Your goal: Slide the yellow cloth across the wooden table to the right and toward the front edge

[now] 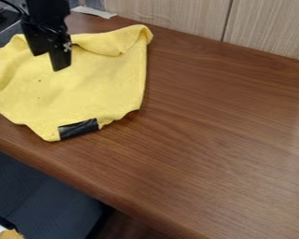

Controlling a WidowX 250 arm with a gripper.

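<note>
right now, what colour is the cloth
The cloth is yellow with black patches, clearest in the camera view.

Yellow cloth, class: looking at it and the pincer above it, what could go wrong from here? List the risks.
The pincer is over the far part of the yellow cloth, near a fold; closing there might bunch the fabric or catch only a slippery pinch.
The cloth lies near the front edge of the table, so a careless push could send a corner over it.

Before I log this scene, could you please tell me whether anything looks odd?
The cloth lies rumpled at left, its upper-right corner folded over. Black tape on its lower edge looks odd, perhaps a patch.
</note>
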